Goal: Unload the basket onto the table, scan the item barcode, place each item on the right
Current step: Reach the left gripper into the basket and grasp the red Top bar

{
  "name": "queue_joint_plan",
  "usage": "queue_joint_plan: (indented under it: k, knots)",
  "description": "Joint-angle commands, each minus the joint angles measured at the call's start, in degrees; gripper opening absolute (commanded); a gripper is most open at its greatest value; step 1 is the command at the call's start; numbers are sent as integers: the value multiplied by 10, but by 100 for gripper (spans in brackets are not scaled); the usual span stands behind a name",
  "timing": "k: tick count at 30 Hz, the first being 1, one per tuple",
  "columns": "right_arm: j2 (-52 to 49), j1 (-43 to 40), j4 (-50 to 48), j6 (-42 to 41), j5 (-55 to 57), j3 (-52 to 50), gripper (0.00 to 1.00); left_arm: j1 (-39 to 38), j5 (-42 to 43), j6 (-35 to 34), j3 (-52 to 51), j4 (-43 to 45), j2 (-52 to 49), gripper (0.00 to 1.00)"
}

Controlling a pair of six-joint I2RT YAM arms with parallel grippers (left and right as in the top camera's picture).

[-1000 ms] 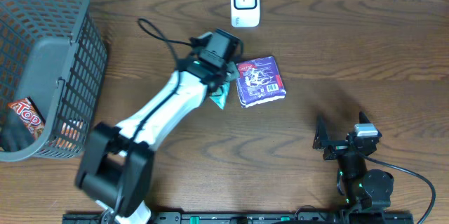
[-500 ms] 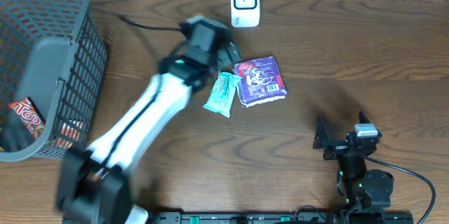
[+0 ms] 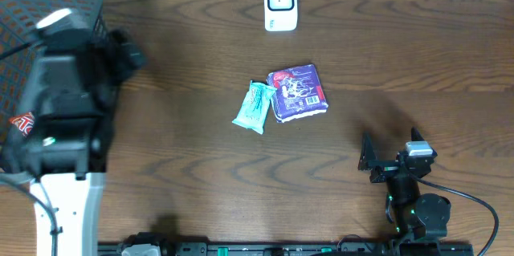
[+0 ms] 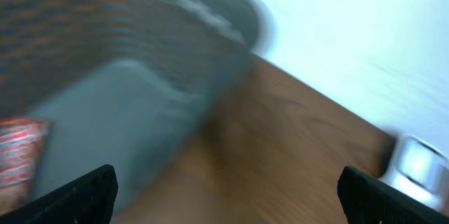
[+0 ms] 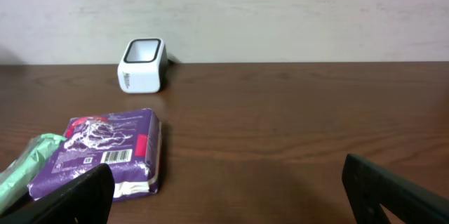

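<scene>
Currently the left gripper [image 4: 228,196], spread and empty, hangs nearest the red packet [image 4: 17,157] in the table's [image 3: 361,63] left-edge basket [image 4: 140,104].

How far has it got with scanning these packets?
Seemingly done: a teal packet and a purple packet lie on the table near the scanner; whether they were scanned I cannot tell. In hand: nothing; the left claw is open at the basket, the right claw open too. Left: at least a red packet in the basket.
</scene>
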State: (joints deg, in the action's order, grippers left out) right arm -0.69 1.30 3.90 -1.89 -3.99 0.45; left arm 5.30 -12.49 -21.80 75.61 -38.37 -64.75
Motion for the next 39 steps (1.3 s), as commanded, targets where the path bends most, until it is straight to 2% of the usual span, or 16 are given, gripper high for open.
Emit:
queue_joint_plan:
  k: [1,9,13,23,31,33,37,39]
  knots:
    - [3,-2,2,2,5,-1,99,74,-17,16,7,-14,-2,100]
    - [3,-2,2,2,5,-1,99,190,-17,-110,7,-7,-51,99]
    - [3,-2,2,2,5,-1,99,229,-17,-119,7,19,-94,99]
    - [3,-2,2,2,5,-1,99,308,-48,-85,7,-2,-189,99]
    - [3,-2,2,2,5,-1,99,318,-48,-84,7,-19,-244,99]
    - [3,-2,2,2,5,-1,99,319,-48,-62,7,-21,-265,99]
    - [3,-2,2,2,5,-1,99,319,-48,23,6,-35,-319,99]
    - [3,-2,2,2,5,-1,99,319,-48,39,6,-40,-346,99]
